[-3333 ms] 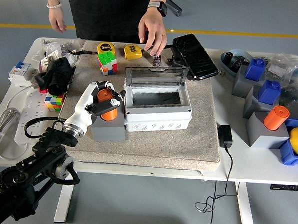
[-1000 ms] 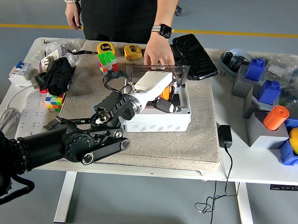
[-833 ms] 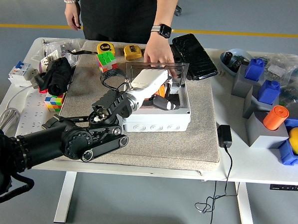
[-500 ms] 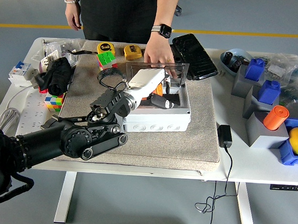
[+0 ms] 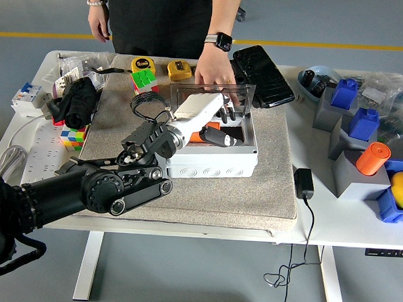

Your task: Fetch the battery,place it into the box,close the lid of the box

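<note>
- Head view: the white tabletop carries a beige mat, and at the mat's middle stands the grey box, open, its clear lid raised at the far edge.
- A person stands at the far side; one hand rests on the top edge of the lid, seemingly steadying it, while the other hangs clear of the tabletop.
- The robot's left arm reaches in from the lower left, and the left hand is down inside the box opening.
- The orange battery shows only as a sliver under that hand, low inside the box; the fingers have opened and let go of it.
- The right arm is out of view.
- Judged risks: if the hand lifts before the fingers are fully clear, the battery may be dragged back out or tipped onto the box rim.
- The hand sits close under the lid, so a careless withdrawal could knock the lid or shove the box across the mat.
- Closing the lid while the person's hand rests on it could pinch that hand.
</note>
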